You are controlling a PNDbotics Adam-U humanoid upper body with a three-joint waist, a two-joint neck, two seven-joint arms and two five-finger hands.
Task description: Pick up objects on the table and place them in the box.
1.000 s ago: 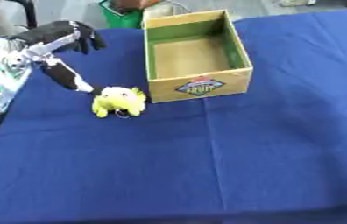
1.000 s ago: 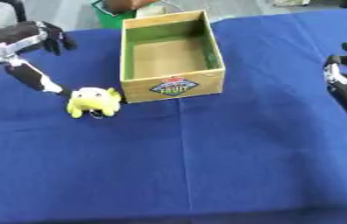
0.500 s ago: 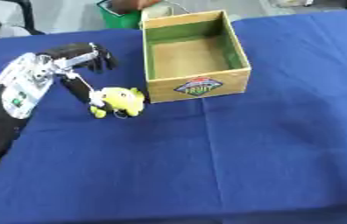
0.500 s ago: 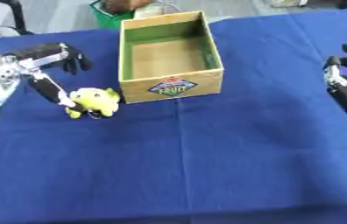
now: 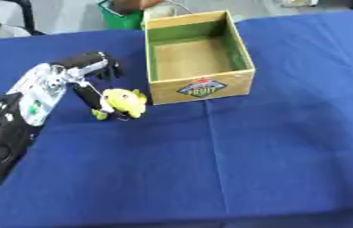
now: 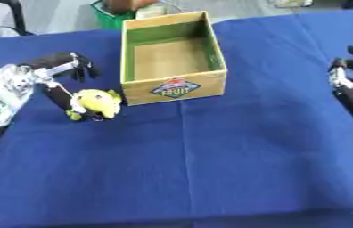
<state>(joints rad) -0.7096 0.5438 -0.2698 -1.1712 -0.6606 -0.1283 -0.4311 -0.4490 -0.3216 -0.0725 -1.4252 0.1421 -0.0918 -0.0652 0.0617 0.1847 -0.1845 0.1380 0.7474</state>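
Note:
A small yellow plush toy (image 5: 125, 101) lies on the blue tablecloth just left of the box's front corner. The open cardboard box (image 5: 201, 89) has a green lining, a fruit label on its front wall, and nothing visible inside. My left hand (image 5: 55, 82) reaches in from the left and is open. Its thumb (image 5: 92, 97) rests against the toy's left side, while its fingers (image 5: 105, 67) hover behind the toy without touching it. My right hand (image 6: 350, 91) rests open at the right edge, fingers up, well away from the box.
The blue cloth (image 5: 211, 169) covers the whole table, with broad free room in front of the box. A green bin (image 5: 121, 18) stands beyond the far edge, behind the box.
My left hand has come down and rightward to the toy, and its thumb now touches the toy's side. The toy, the box and my right hand have stayed put.

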